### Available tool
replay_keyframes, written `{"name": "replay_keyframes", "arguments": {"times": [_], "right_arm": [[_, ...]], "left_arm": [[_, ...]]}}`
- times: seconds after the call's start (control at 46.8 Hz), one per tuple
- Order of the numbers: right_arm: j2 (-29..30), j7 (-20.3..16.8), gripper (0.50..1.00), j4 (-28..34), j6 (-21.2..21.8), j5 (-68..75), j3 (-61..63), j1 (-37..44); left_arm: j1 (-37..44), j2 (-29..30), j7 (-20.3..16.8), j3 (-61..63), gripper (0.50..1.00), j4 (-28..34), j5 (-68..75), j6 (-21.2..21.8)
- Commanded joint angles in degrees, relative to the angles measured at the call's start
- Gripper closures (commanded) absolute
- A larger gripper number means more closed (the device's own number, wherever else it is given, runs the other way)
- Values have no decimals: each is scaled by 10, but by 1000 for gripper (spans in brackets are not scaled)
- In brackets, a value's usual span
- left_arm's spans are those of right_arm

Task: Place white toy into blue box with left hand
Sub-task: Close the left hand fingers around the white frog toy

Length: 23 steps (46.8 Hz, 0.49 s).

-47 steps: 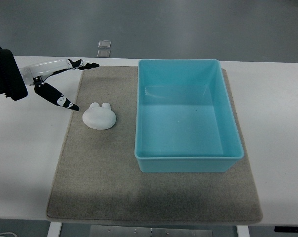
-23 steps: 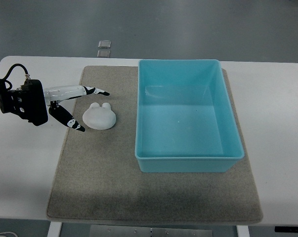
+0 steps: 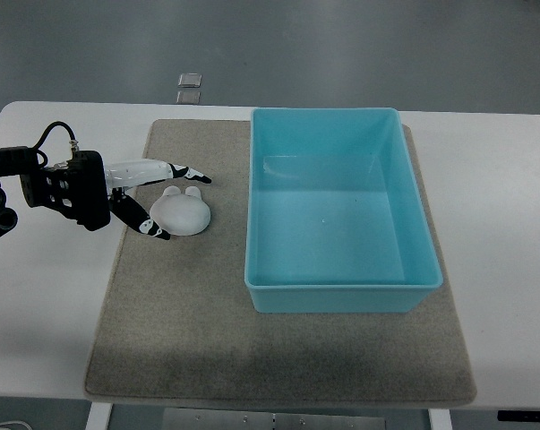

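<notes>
White surface [image 3: 493,179] under a grey felt mat [image 3: 207,331], grey floor behind. Reach-to-grasp step, grasp not yet made. Left hand [image 3: 149,197] in from the left edge, fingers spread and holding nothing, straddling the small white rounded toy with two ear bumps [image 3: 182,212]: upper fingers just above the ears, lower finger at the toy's left flank, contact not resolvable. Toy lying on the mat, left of the empty light-blue plastic box [image 3: 341,291]. Next, by judgement: close fingers, lift, carry right over the box wall.

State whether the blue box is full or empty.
Empty: the blue box shows only its bare floor; the white toy lies outside on the mat.
</notes>
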Motion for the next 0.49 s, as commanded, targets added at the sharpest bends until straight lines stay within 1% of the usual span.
{"name": "replay_keyframes", "arguments": {"times": [0.0,0.107,0.171,0.214,0.321,0.363,0.449,0.47], "right_arm": [[0,0,564,0,0,0,0,0],[0,0,564,0,0,0,0,0],[0,0,564,0,0,0,0,0],[0,0,564,0,0,0,0,0],[0,0,564,0,0,0,0,0],[0,0,564,0,0,0,0,0],[0,0,564,0,0,0,0,0],[0,0,564,0,0,0,0,0]], "left_arm": [[-2,-1,1,1,598,0,0,1],[-2,-3,1,1,602,0,0,1],[-2,-4,1,7,613,1,1,1],[-3,-4,1,8,636,1,1,0],[-2,-5,1,9,654,1,12,1],[-2,-5,1,9,679,1,19,1],[-2,-5,1,9,686,1,23,1],[-2,-5,1,9,699,1,24,1]]}}
